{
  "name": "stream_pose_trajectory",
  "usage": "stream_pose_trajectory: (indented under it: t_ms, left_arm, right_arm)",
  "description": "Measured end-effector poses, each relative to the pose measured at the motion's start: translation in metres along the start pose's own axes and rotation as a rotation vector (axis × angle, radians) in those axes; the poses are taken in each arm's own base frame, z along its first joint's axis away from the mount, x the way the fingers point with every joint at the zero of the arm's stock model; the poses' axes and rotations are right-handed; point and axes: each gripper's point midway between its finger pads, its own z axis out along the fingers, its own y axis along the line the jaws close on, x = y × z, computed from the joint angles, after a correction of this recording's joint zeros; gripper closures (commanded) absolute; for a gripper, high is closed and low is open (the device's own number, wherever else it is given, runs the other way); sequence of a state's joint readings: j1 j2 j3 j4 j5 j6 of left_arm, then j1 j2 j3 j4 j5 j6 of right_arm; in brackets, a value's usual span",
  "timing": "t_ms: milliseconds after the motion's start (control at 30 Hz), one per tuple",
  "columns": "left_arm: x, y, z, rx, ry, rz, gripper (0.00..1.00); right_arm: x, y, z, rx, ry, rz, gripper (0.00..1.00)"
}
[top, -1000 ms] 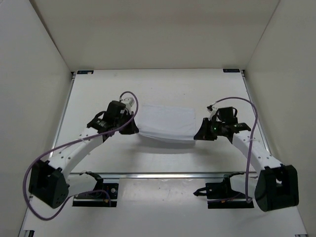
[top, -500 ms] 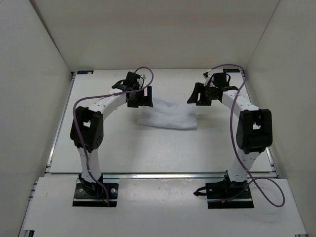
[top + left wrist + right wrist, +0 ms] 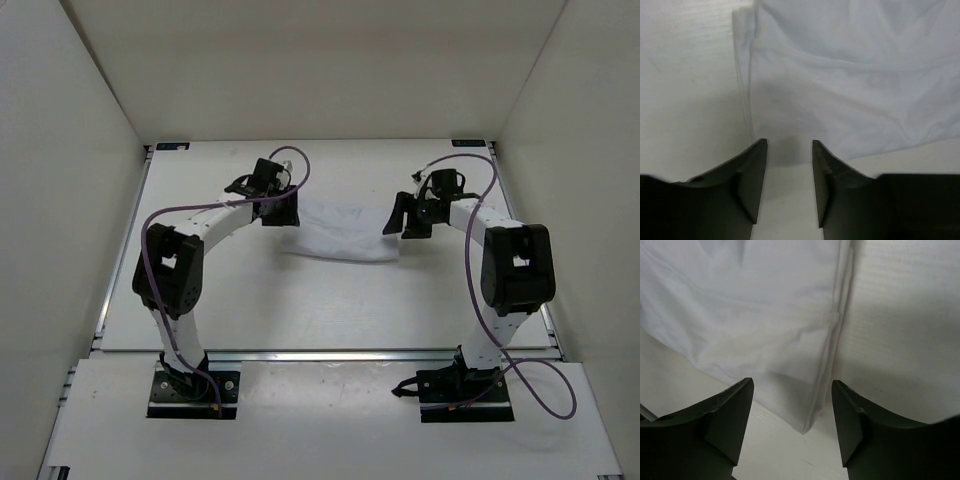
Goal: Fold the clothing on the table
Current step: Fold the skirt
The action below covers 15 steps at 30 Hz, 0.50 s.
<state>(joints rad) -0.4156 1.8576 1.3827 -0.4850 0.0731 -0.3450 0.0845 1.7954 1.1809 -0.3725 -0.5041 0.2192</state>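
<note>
The clothing (image 3: 340, 232) is a white, wrinkled piece of fabric lying folded on the table (image 3: 300, 300), between the two arms. My left gripper (image 3: 283, 210) hovers at its left end and my right gripper (image 3: 400, 215) at its right end. In the left wrist view the left gripper (image 3: 789, 145) is open and empty, and the clothing (image 3: 840, 75) and its hemmed edge lie just ahead of the fingertips. In the right wrist view the right gripper (image 3: 792, 382) is open, and a corner of the clothing (image 3: 765, 315) lies on the table under the gap, ungripped.
White walls close in the table on three sides. A metal rail (image 3: 330, 352) runs along the near edge, with black brackets (image 3: 172, 146) (image 3: 468, 143) at the far corners. Purple cables loop above both arms.
Both grippers carried the clothing's near edge toward the far side, then opened and let go. The clothing now lies doubled over, and both grippers have backed off slightly.
</note>
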Motion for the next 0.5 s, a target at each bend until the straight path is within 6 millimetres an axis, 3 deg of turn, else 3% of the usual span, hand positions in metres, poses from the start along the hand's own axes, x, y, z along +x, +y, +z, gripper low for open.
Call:
stream_pose_trajectory:
  t_ms: [33,133,200,267,300,333,467,500]
  left_arm:
    - [0.008,-0.002,0.001,0.001,0.004,0.005,0.64]
    - [0.031,-0.002,0.009,-0.009,0.036,0.011,0.86]
    - [0.045,-0.002,0.012,-0.020,0.056,0.017,0.89]
    - [0.052,-0.002,0.015,-0.032,0.061,0.021,0.88]
    - [0.054,-0.001,0.016,-0.041,0.059,0.021,0.82]
    - [0.055,0.000,0.017,-0.054,0.055,0.020,0.70]
    - [0.057,0.009,0.020,-0.083,0.034,0.002,0.51]
    - [0.059,0.012,0.019,-0.090,0.032,-0.003,0.51]
  right_arm:
    - [0.010,-0.003,0.002,0.006,0.020,0.012,0.41]
    - [0.039,-0.011,0.008,0.016,0.078,0.047,0.45]
    - [0.051,-0.012,0.009,0.011,0.101,0.068,0.50]
    - [0.052,-0.009,0.010,0.006,0.094,0.063,0.51]
    - [0.053,-0.008,0.011,0.004,0.093,0.060,0.53]
    - [0.053,-0.007,0.012,0.001,0.090,0.056,0.54]
    - [0.054,-0.004,0.014,-0.005,0.090,0.050,0.67]
    - [0.054,-0.002,0.014,-0.009,0.090,0.047,0.71]
